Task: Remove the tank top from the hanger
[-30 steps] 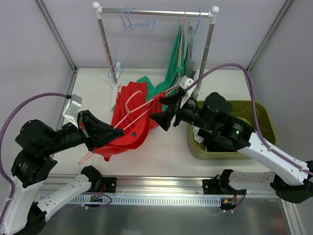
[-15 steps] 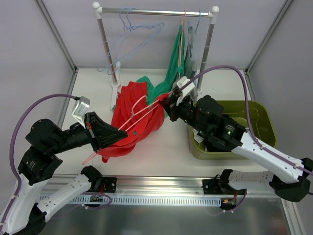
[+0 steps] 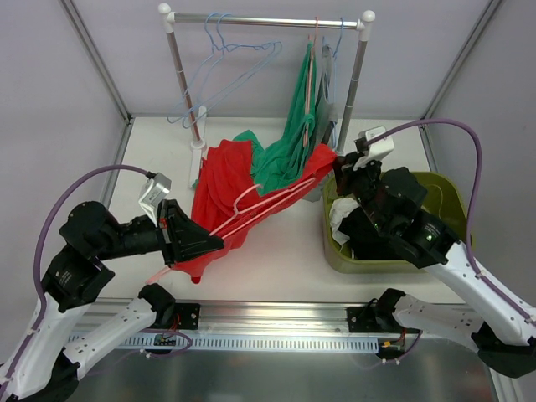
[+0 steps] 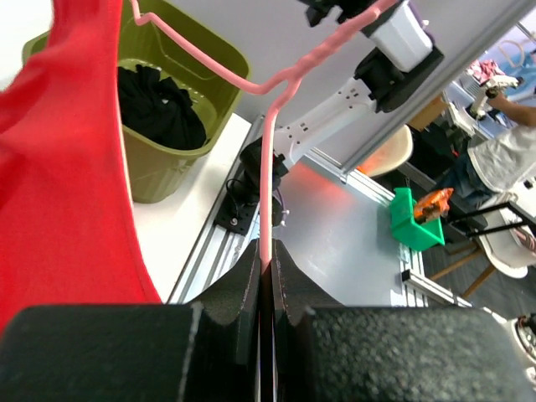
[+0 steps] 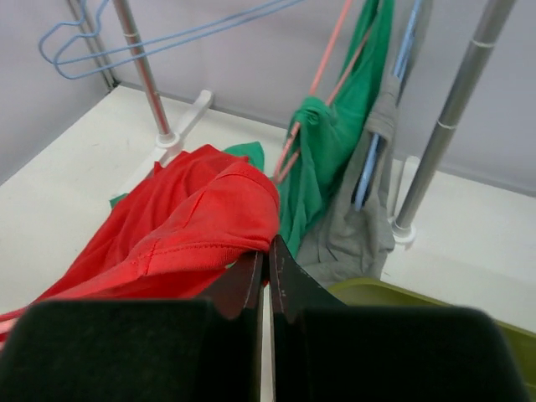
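The red tank top [image 3: 219, 188] hangs on a pink hanger [image 3: 266, 201] held over the table's middle. My left gripper [image 3: 219, 243] is shut on the hanger's thin pink rod [image 4: 267, 193], which runs up out of the gripper [image 4: 268, 255], with the red cloth [image 4: 59, 184] draped behind and to the right of the gripper. My right gripper [image 3: 336, 158] is shut on an edge of the tank top [image 5: 193, 226], pinching it at the gripper [image 5: 266, 249]. That edge is stretched out to the right toward the bin.
A clothes rack [image 3: 268, 18] stands at the back with blue wire hangers [image 3: 230, 59], a green garment [image 3: 297, 126] and a grey one [image 5: 352, 239]. An olive bin [image 3: 452, 194] with dark clothes sits at the right. Slanted enclosure posts flank the table.
My right gripper was open beside the hanger, then shut on the red top's edge and pulled it right toward the bin. My left gripper drew the hanger slightly down.
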Controlling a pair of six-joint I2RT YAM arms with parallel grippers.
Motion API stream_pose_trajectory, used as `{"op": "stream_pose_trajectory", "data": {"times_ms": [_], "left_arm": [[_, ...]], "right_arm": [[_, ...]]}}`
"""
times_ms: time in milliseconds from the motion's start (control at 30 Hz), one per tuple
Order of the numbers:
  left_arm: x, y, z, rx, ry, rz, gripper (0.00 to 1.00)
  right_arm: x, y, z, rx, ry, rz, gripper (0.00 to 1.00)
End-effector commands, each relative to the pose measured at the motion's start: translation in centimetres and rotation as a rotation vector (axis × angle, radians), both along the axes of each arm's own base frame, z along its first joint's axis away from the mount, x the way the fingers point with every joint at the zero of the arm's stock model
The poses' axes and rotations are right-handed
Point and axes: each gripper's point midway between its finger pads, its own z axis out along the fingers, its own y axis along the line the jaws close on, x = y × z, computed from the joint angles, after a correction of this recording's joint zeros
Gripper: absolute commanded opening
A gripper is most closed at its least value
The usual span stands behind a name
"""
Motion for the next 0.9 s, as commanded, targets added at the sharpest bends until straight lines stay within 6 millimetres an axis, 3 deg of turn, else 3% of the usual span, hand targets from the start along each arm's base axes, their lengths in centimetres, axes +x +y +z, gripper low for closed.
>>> {"op": "stream_pose_trajectory", "data": {"times_ms": [0, 67, 167, 300, 367, 400, 433, 467, 500, 567, 600, 667, 733, 800, 867], "left_arm": [[-2.4, 0.6, 2.3, -0.058, -0.122, -0.089, 0.00], [-2.9, 0.9, 3.3, -0.077, -0.148, -0.089, 0.00], [-2.6, 0.8, 4.8, -0.104, -0.174, -0.079, 0.00], [-1.7, 0.0, 7.4, -0.176, -0.227, -0.083, 0.00], [-0.6, -0.4, 9.0, -0.224, -0.291, -0.055, 0.00], [0.9, -0.9, 8.9, -0.230, -0.293, -0.014, 0.00], [1.6, -1.2, 9.1, -0.243, -0.316, -0.001, 0.00], [2.0, -1.3, 10.3, -0.293, -0.380, 0.013, 0.00], [3.4, -2.2, 9.4, -0.291, -0.371, 0.025, 0.00], [4.1, -3.1, 9.2, -0.331, -0.416, 0.011, 0.00], [5.0, -3.5, 9.2, -0.388, -0.482, 0.031, 0.00], [5.8, -3.8, 9.5, -0.451, -0.558, 0.061, 0.00], [6.8, -4.1, 10.2, -0.525, -0.643, 0.100, 0.00], [7.3, -4.7, 11.3, -0.569, -0.693, 0.095, 0.00], [7.3, -5.3, 12.0, -0.574, -0.732, 0.064, 0.00]], "right_arm": [[0.3, -2.3, -0.9, 0.036, 0.021, -0.072, 0.00], [0.0, -1.9, -1.2, 0.062, 0.037, -0.038, 0.00], [-1.1, 0.5, -2.3, 0.073, 0.076, 0.106, 0.00], [-4.5, 4.6, -3.2, 0.098, 0.138, 0.393, 0.00], [-5.8, 4.8, -3.4, 0.130, 0.146, 0.449, 0.00], [-6.4, 4.8, -3.6, 0.163, 0.161, 0.463, 0.00], [-6.5, 4.8, -4.8, 0.172, 0.174, 0.462, 0.00], [-7.1, 4.2, -4.5, 0.199, 0.162, 0.459, 0.00], [-7.2, 3.9, -4.9, 0.206, 0.166, 0.453, 0.00], [-8.1, 4.2, -6.5, 0.271, 0.233, 0.472, 0.00], [-9.3, 4.9, -5.7, 0.319, 0.219, 0.552, 0.00], [-10.8, 6.4, -6.9, 0.380, 0.298, 0.653, 0.00], [-13.0, 8.3, -6.9, 0.414, 0.349, 0.804, 0.00], [-14.7, 9.9, -7.9, 0.399, 0.388, 0.874, 0.01], [-15.0, 11.4, -10.0, 0.362, 0.437, 0.873, 0.04]]}}
